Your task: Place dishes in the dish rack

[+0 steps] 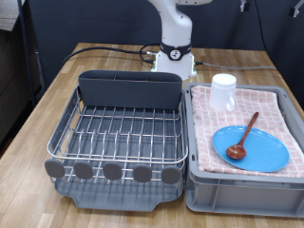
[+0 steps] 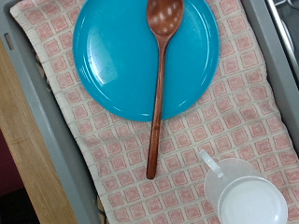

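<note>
wooden spoon (image 2: pixel 159 89) on blue plate (image 2: pixel 112 65), white mug (image 2: pixel 245 194) near, dish rack (image 1: pixel 119 133) bare.

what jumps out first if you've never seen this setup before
The bright blue plate stands out, lying on the pink checked cloth in the grey bin at the exterior view's right, with the wooden spoon resting across it. A white mug stands behind them on the cloth. The dish rack at the left holds no dishes; only the claw's fingertips are in view, at the top right edge.
</note>
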Controlling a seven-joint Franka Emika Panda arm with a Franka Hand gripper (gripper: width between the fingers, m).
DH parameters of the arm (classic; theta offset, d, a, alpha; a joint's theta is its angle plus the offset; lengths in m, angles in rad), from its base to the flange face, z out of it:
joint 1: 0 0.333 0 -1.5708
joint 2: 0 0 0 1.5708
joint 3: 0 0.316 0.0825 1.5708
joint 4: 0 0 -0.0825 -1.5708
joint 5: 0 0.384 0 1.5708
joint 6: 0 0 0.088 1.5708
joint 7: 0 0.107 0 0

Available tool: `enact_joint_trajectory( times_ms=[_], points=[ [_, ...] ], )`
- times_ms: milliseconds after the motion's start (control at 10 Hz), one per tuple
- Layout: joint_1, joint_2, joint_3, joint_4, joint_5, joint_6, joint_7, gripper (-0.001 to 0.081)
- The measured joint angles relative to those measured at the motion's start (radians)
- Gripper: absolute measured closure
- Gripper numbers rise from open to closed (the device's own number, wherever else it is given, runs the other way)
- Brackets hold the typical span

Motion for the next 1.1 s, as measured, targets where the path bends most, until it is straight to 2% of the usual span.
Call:
enact_joint_trajectory(
  times_ms=[200, 500, 600, 800, 1000, 1100],
  points=[
    [0.000, 0.018, 0.013, -0.004, -0.018, 0.033, 0.015, 0.0004],
    [-0.001, 0.074, 0.035, -0.048, -0.129, 0.136, 0.106, 0.0004],
    [-0.001, 0.096, 0.040, -0.077, -0.186, 0.198, 0.172, 0.0004],
    [-0.005, 0.124, 0.040, -0.152, -0.254, 0.390, 0.250, 0.0004],
    [-0.005, 0.128, 0.041, -0.143, -0.252, 0.358, 0.248, 0.0004],
    [-0.005, 0.142, 0.045, -0.148, -0.268, 0.387, 0.256, 0.0004]
  ],
)
